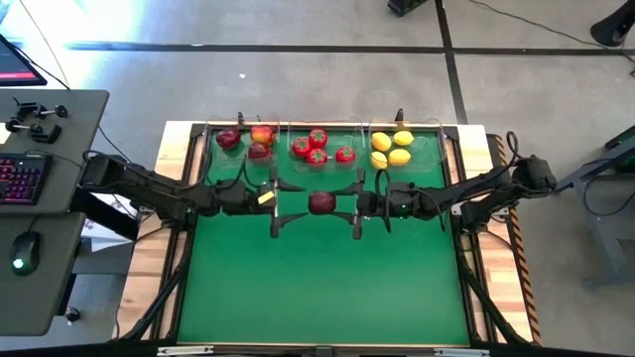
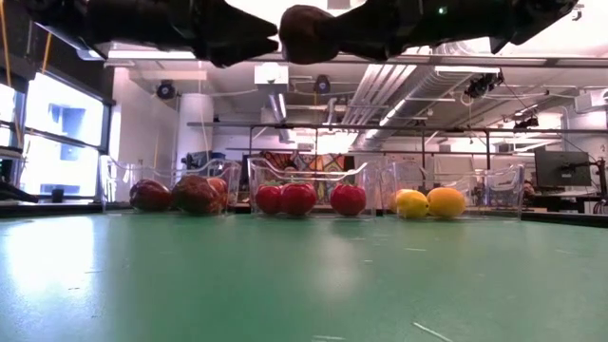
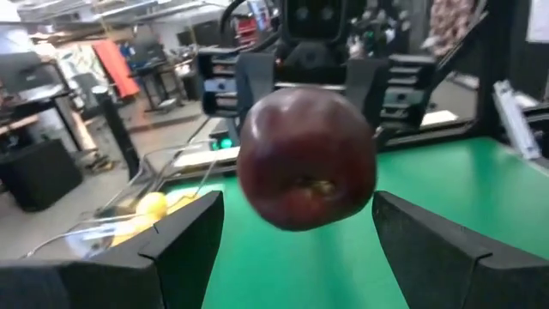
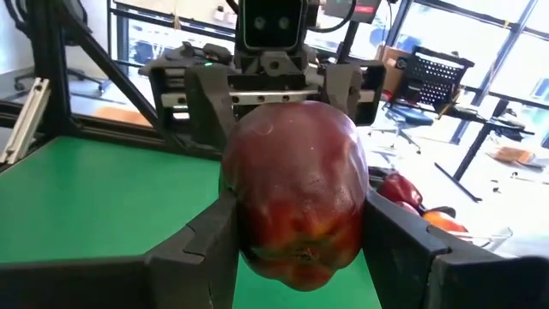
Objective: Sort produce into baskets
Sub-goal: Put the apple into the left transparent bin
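A dark red apple (image 1: 321,203) hangs above the middle of the green mat (image 1: 327,288), between my two grippers, which face each other. My right gripper (image 1: 337,203) comes level from the table's right and is shut on the apple. My left gripper (image 1: 298,203) comes level from the left and is open. In the left wrist view the apple (image 3: 307,159) shows between its fingers (image 3: 184,236) with a gap on each side. Three clear baskets stand along the far edge. The left one (image 1: 210,131) holds dark red apples (image 1: 229,138), the middle one (image 1: 289,136) red green-topped fruits (image 1: 317,138), the right one (image 1: 438,139) lemons (image 1: 400,156). My right gripper pinches the apple's two opposite sides (image 4: 236,215) between its two fingers (image 4: 202,245). The fingers come level from the table's right side. The apple is lifted clear of the mat, high above it in the low view (image 2: 304,33).
The near half of the mat lies bare. The baskets' fruits rest on the basket floors (image 2: 297,198). Off the table's left stands a desk with a keyboard (image 1: 20,178) and a mouse (image 1: 22,253).
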You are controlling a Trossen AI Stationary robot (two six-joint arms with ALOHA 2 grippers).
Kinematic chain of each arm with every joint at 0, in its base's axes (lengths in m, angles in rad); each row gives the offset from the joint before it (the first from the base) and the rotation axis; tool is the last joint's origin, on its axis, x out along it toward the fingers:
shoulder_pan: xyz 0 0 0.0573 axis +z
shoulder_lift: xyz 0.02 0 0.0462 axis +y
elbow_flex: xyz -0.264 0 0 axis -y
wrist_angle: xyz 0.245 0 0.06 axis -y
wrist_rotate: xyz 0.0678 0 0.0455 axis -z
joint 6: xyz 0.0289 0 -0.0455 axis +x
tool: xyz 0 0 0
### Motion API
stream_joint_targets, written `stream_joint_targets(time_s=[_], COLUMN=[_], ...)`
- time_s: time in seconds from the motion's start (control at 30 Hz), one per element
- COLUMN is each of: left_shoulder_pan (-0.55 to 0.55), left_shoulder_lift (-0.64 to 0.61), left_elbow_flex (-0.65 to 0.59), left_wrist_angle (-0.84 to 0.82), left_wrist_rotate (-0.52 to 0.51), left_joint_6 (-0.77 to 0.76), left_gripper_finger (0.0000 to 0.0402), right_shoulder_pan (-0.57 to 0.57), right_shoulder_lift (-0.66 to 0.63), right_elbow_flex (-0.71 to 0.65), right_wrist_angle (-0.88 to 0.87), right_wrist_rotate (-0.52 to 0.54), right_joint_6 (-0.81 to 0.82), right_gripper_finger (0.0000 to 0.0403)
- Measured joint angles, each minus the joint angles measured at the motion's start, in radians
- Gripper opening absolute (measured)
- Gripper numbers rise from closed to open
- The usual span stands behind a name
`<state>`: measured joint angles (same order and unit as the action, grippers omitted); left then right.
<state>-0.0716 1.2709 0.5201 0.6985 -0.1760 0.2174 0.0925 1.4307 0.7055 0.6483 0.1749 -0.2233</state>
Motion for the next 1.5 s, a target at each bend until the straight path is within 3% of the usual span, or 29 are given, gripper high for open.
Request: stream_joint_targets(time_s=[0.3,0.7,0.83,1.13,1.5], left_shoulder_pan=[-0.007,0.006,0.005,-0.008,-0.017], left_shoulder_lift=[0.0,0.001,0.001,0.104,0.111], left_elbow_flex=[0.0,0.002,0.022,0.086,0.1], left_wrist_angle=[0.029,0.056,0.055,0.056,0.056], left_wrist_rotate=[0.091,0.091,0.136,0.154,0.13], left_joint_6=[-0.053,-0.086,-0.109,-0.098,-0.068], left_gripper_finger=[0.0287,0.0287,0.0287,0.0288,0.0288], right_shoulder_pan=[0.0,0.0,0.0,0.003,0.009], right_shoulder_lift=[0.0,0.007,0.01,0.009,0.008], right_elbow_flex=[0.0,0.0,0.0,-0.006,-0.004], right_wrist_angle=[0.011,0.069,0.074,0.061,0.065], right_wrist_rotate=[-0.03,-0.076,-0.079,-0.094,-0.083], right_joint_6=[0.005,0.021,0.028,0.039,0.039], right_gripper_finger=[0.0185,0.0185,0.0185,0.0185,0.0185])
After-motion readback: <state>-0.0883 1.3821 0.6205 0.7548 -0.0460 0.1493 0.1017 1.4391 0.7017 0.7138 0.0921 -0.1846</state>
